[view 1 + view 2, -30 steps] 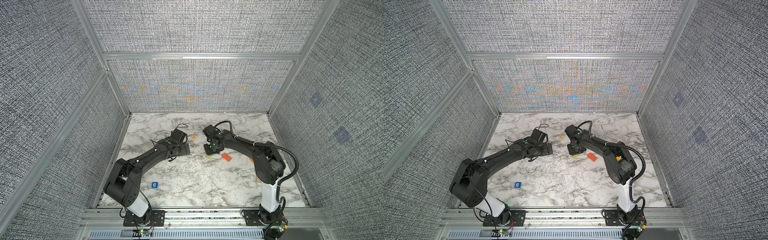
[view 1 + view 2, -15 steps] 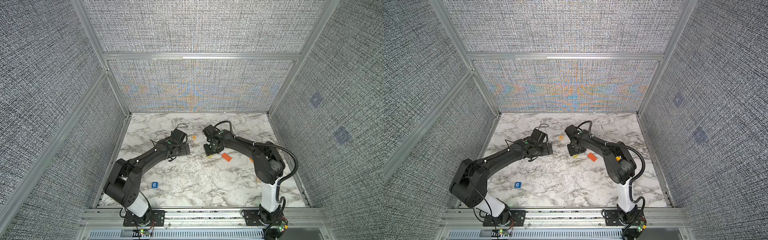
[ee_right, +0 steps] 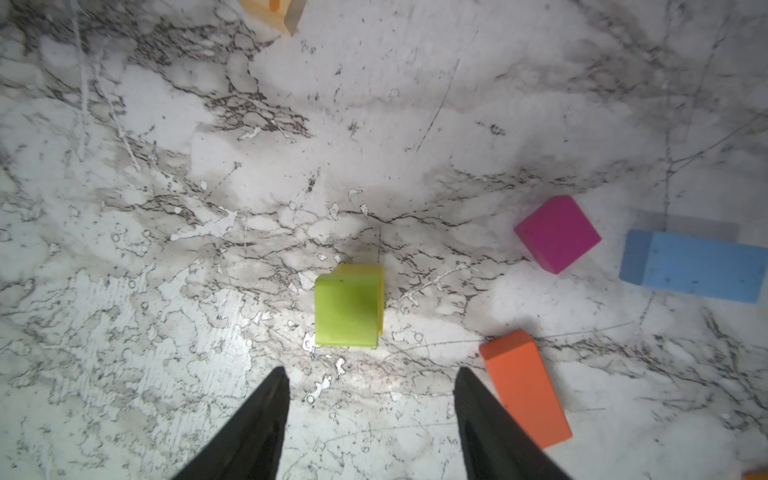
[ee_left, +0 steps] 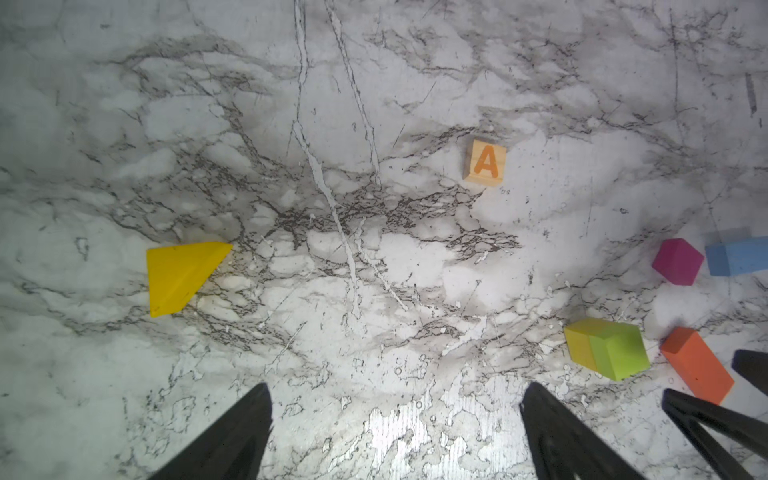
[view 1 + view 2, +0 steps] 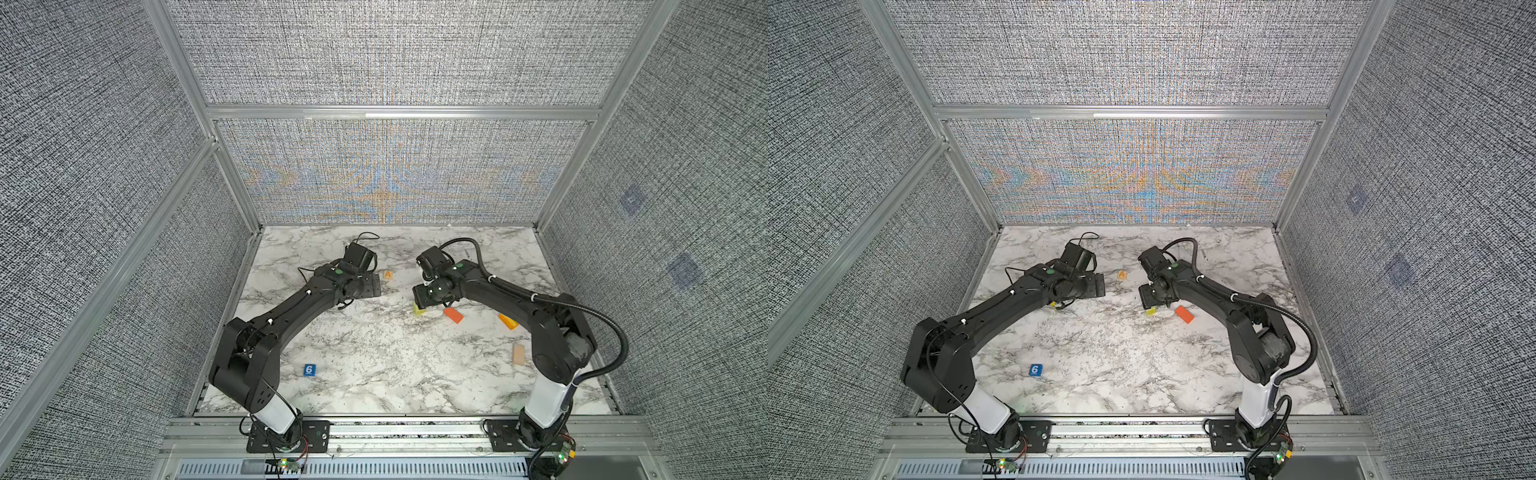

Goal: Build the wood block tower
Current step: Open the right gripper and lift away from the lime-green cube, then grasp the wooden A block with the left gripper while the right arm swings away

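Midway across the bench (image 5: 374,345), set lime cube (image 3: 347,309) atop yellow cube (image 4: 579,347) as tower base; hung right tool (image 3: 370,372) just above, jaws parted and empty, seemingly to clear it; held left tool (image 4: 397,386) wide, empty, near yellow wedge (image 4: 178,276)

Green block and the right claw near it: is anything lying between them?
Nothing. In the right wrist view only bare marble table separates the green block from the right claw, whose jaws stand open and empty.
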You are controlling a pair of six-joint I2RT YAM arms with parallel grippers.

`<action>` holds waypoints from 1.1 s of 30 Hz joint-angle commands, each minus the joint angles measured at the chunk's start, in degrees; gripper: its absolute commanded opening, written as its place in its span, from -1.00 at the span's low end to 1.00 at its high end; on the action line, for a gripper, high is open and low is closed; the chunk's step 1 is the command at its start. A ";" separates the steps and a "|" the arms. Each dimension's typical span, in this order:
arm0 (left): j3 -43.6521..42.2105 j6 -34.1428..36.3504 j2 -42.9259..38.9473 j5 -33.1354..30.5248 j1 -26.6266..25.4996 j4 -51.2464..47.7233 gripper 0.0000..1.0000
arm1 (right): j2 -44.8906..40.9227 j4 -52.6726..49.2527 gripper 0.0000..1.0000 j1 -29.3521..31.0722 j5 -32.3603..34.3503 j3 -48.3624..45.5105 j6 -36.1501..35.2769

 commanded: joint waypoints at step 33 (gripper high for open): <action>39.27 11.59 34.47 6.51 1.22 -15.47 0.61 | -32.12 46.47 0.91 -8.06 -4.30 -42.68 8.83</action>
